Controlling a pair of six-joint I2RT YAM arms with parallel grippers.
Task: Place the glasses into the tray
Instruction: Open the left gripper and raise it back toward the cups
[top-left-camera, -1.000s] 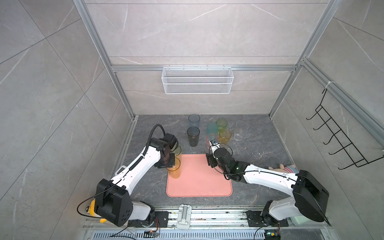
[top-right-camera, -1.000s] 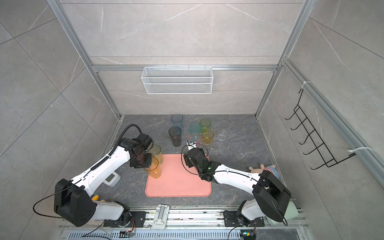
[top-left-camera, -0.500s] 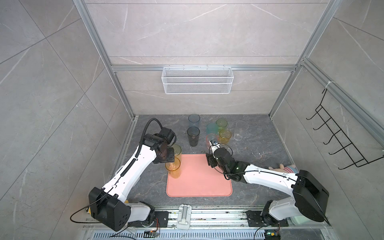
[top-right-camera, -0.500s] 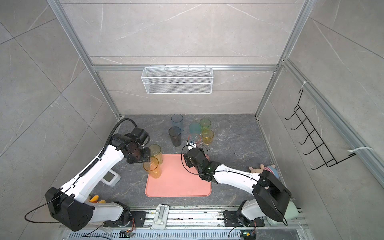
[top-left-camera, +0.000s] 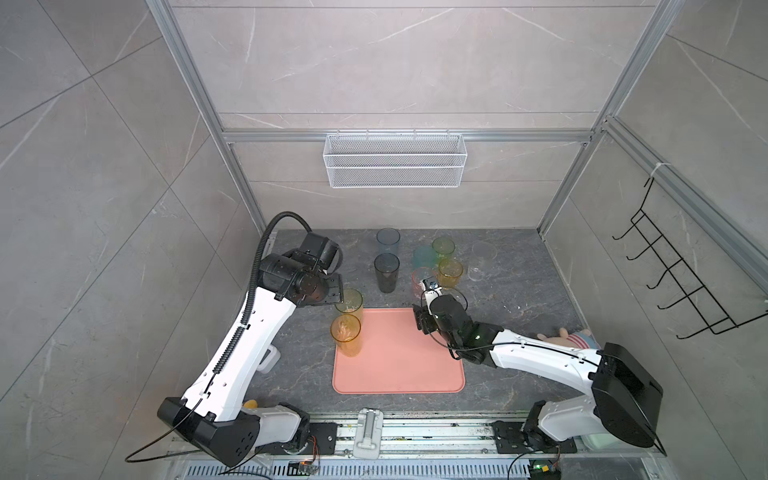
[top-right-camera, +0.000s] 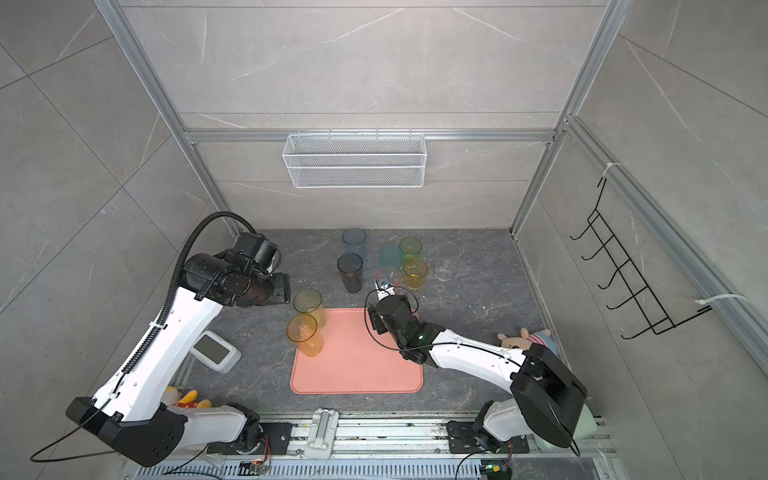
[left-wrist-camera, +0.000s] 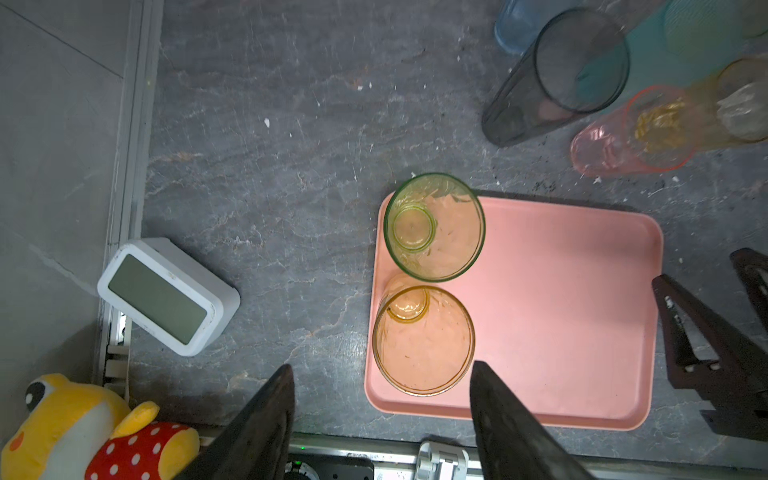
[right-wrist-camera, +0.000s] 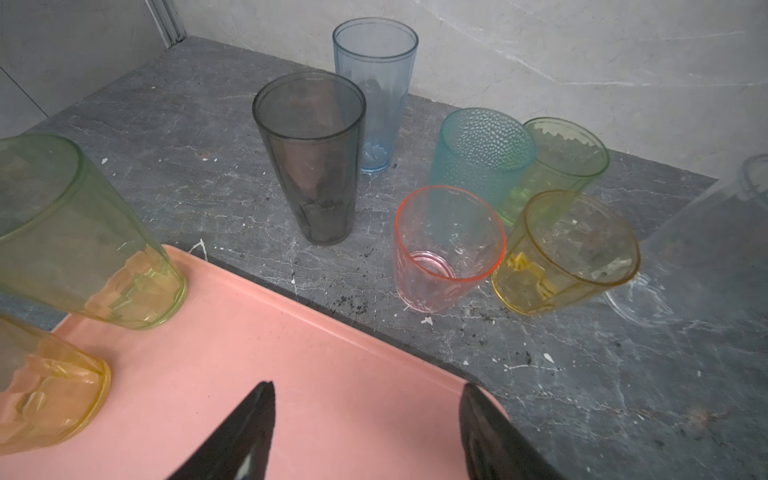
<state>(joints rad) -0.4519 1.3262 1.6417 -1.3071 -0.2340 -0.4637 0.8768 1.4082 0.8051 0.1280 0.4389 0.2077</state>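
Clock face laid over a top view, 12 toward the back wall, centre on the tray (top-left-camera: 399, 365)

Nearest: the tray, salmon-pink, flat on the tabletop (top-left-camera: 523, 299), mostly bare. Two tall glasses stand upright along its 9 o'clock edge. Tall amber tumbler (top-left-camera: 345, 337) at about 9, tall yellow-green tumbler (top-left-camera: 349, 301) in the 11 o'clock corner, just beside each other

Left gripper (left-wrist-camera: 380, 368): raised above that pair, jaws spread, nothing between them

Right gripper (right-wrist-camera: 365, 388): low over the tray's 1 o'clock corner, jaws wide apart, empty, facing the pink tumbler (right-wrist-camera: 449, 249)

Beyond the tray: seven glasses on the tabletop, all upright
- pink tumbler, short, at 1, closest to the rim
- short amber tumbler (right-wrist-camera: 569, 253) just beside it at its 3 o'clock, contact unclear
- smoky grey tumbler (right-wrist-camera: 309, 166), tall, at 12
- farther back, teal tumbler (right-wrist-camera: 482, 158) and green tumbler (right-wrist-camera: 565, 162)
- blue-grey tumbler (right-wrist-camera: 374, 91), tall, near the wall
- clear tumbler (top-left-camera: 482, 255) at 2, apart from the cluster

Handling, my judgement: thin-walled, probably plastic, light and stiff. Walls are smooth and slick and taper to a narrow base, so a low squeeze may let one slip, and the tall ones tip readily. Pink looks like the next pick. Its amber neighbour crowds one side, so pinch the near wall at the rim, one finger inside and one outside, with moderate force
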